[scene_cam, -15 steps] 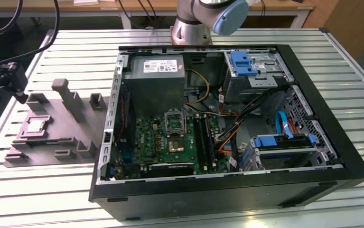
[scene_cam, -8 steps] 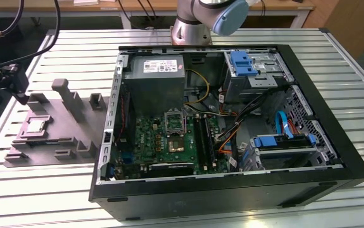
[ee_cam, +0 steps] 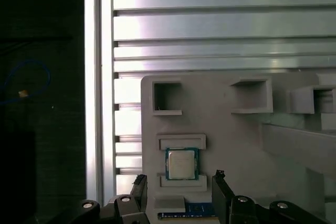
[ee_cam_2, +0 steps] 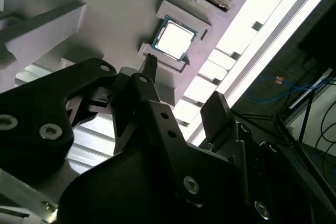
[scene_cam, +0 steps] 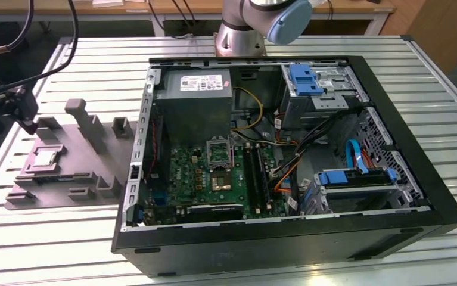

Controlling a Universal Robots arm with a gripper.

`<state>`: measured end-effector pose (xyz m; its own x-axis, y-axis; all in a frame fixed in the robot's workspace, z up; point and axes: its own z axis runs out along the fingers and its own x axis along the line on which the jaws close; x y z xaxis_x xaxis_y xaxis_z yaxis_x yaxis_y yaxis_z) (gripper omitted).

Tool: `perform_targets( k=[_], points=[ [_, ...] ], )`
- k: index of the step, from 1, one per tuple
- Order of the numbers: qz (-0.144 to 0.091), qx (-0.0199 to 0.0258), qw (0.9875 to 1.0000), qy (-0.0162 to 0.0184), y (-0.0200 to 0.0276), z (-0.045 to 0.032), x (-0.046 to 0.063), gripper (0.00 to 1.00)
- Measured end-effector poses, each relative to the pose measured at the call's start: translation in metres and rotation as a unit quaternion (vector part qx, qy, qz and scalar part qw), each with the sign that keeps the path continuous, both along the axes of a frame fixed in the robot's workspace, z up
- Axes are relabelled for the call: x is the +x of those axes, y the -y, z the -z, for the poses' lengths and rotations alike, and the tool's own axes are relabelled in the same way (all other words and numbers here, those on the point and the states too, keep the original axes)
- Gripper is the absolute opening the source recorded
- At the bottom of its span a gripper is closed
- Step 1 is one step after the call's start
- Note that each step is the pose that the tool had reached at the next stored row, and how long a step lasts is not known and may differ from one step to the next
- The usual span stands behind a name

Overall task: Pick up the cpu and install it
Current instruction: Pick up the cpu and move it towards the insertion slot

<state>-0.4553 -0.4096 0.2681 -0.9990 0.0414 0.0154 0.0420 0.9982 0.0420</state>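
The cpu (scene_cam: 44,158) is a small silvery square lying flat in a shallow recess of the grey plastic fixture (scene_cam: 85,155), at the exterior view's left. My gripper (scene_cam: 26,123) hangs a little above the fixture's far left corner, short of the cpu and not touching it. In both wrist views the cpu (ee_cam: 181,163) (ee_cam_2: 173,38) lies just beyond my open gripper (ee_cam: 179,182) (ee_cam_2: 184,88), with nothing between the fingertips (ee_cam: 139,181). The metal-framed socket (scene_cam: 218,152) sits on the green board inside the open computer case.
The black computer case (scene_cam: 419,196) lies open on the slatted metal table (scene_cam: 419,71), right of the fixture. Inside are a power supply (scene_cam: 195,89), blue drive brackets (scene_cam: 304,77) and cables. Upright posts (scene_cam: 81,116) rise from the fixture. The table's left edge (ee_cam: 97,77) is close to it.
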Motion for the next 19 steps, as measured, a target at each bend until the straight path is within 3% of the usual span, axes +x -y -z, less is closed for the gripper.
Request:
perform_targets(
  k=[2,19],
  points=[
    [0.000,0.0000,1.0000,-0.0012,0.0001,0.0026,0.0000,0.60],
    [0.000,0.0001,1.0000,-0.0012,0.0010,0.0076,0.0000,0.60]
  ],
)
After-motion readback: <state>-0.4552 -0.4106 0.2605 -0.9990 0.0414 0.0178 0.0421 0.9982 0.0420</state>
